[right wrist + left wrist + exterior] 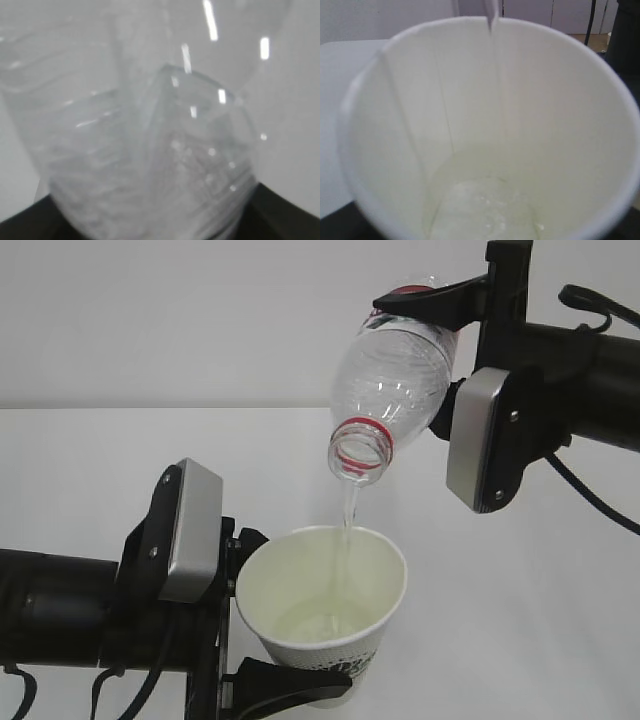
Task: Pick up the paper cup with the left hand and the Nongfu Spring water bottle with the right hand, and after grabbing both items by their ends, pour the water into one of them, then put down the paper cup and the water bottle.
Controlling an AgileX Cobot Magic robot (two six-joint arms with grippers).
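surface: white table (560, 640) | room: pale wall (200, 320) | left fingers (262, 640) clasp paper cup (320, 600) | right fingers (445, 345) clasp bottle (395, 375)

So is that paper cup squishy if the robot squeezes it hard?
Probably yes: the paper cup looks thin-walled and its open rim has only a rolled lip stiffening it. The left gripper holds it low, where it's likely firmer. It probably gets heavier as the water pours in.
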